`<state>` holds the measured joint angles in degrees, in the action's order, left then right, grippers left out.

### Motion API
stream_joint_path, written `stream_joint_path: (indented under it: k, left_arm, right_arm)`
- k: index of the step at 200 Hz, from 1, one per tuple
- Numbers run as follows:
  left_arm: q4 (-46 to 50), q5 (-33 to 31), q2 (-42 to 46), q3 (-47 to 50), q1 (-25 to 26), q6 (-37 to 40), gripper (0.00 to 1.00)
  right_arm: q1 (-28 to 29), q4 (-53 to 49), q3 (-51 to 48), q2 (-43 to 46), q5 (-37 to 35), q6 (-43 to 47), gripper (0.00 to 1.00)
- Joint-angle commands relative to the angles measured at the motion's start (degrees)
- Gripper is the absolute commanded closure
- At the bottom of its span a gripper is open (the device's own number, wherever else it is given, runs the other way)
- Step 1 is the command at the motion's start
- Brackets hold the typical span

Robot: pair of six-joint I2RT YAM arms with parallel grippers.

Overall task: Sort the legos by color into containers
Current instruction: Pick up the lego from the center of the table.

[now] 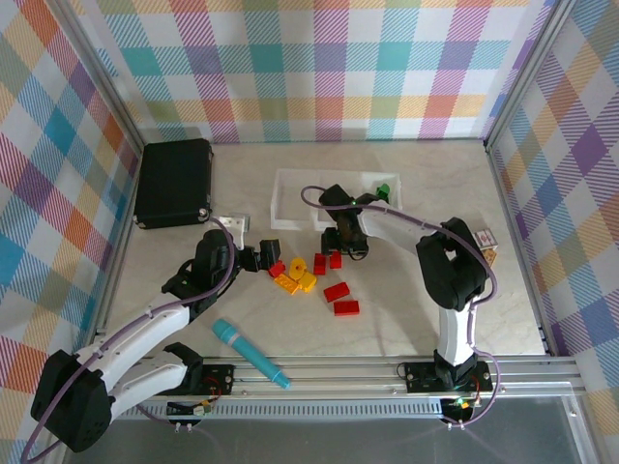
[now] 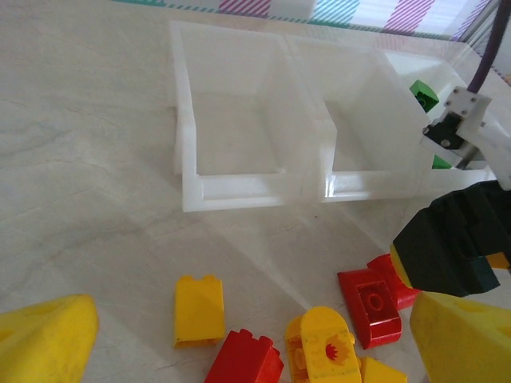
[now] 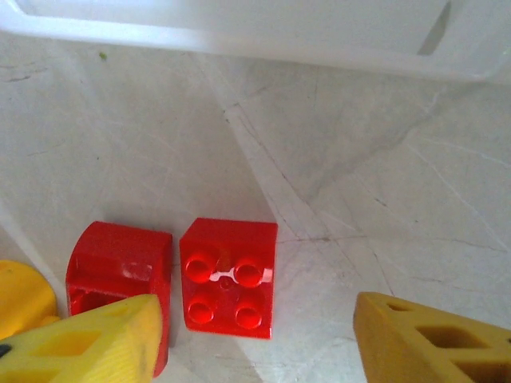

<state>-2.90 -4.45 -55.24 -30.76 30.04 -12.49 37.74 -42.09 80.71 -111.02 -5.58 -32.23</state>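
- Left gripper [image 2: 255, 319] gaped wide, empty, beside loose yellow and red legos [image 1: 295, 275].
- Right gripper [image 3: 255, 315] stood open, empty, above two red legos [image 3: 230, 275].
- Green lego [image 1: 384, 189] lay in tray's [image 1: 290, 198] right compartment.

Left arm [image 1: 145, 329] stretched forward and right, wrist low. Left jaws spread wide, yellow fingers [image 2: 48, 339] at the lower corners of the wrist view. Right arm [image 1: 453, 319] upright, elbow bent, forearm reaching left. Right jaws apart, pointing down.
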Motion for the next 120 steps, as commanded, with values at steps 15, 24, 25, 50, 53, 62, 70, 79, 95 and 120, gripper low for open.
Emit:
stream_joint_path:
  k: [15, 24, 25, 50, 53, 62, 70, 79, 95, 120]
  left_arm:
    - [0.5, -0.8, 1.2, 1.3, 0.3, 0.8, 0.0]
    - [0.5, -0.7, 1.3, 1.3, 0.3, 0.8, 0.0]
    - [0.5, -0.7, 1.2, 1.3, 0.3, 0.9, 0.0]
    - [0.0, -0.9, 1.4, 1.6, 0.4, 1.1, 0.0]
    - [0.0, -0.9, 1.4, 1.6, 0.4, 1.1, 0.0]
    - [0.0, -0.9, 1.4, 1.6, 0.3, 1.1, 0.0]
    - [0.1, -1.0, 1.5, 1.6, 0.4, 1.2, 0.0]
    - [0.1, -1.0, 1.5, 1.6, 0.4, 1.2, 0.0]
    - [0.0, -0.9, 1.5, 1.7, 0.3, 1.3, 0.0]
    - [-0.3, -0.9, 1.5, 1.8, 0.3, 1.2, 0.0]
  right_arm:
    - [0.7, -1.7, 2.7, -3.0, -0.8, 0.9, 0.41]
    - [0.9, -1.8, 2.9, -3.5, -0.9, 0.9, 0.41]
    - [0.9, -1.8, 3.0, -3.5, -0.9, 1.0, 0.41]
    - [1.3, -2.0, 3.4, -4.5, -1.1, 1.2, 0.43]
    - [1.3, -2.1, 3.4, -4.6, -1.2, 1.1, 0.43]
    - [1.3, -2.0, 3.4, -4.9, -1.4, 1.1, 0.44]
    - [1.4, -2.1, 3.5, -5.1, -1.8, 1.3, 0.45]
    - [1.4, -2.3, 3.6, -5.3, -2.0, 1.4, 0.45]
    - [1.4, -2.4, 3.7, -5.8, -2.2, 1.4, 0.46]
    - [1.4, -3.0, 4.3, -6.7, -2.5, 1.6, 0.46]
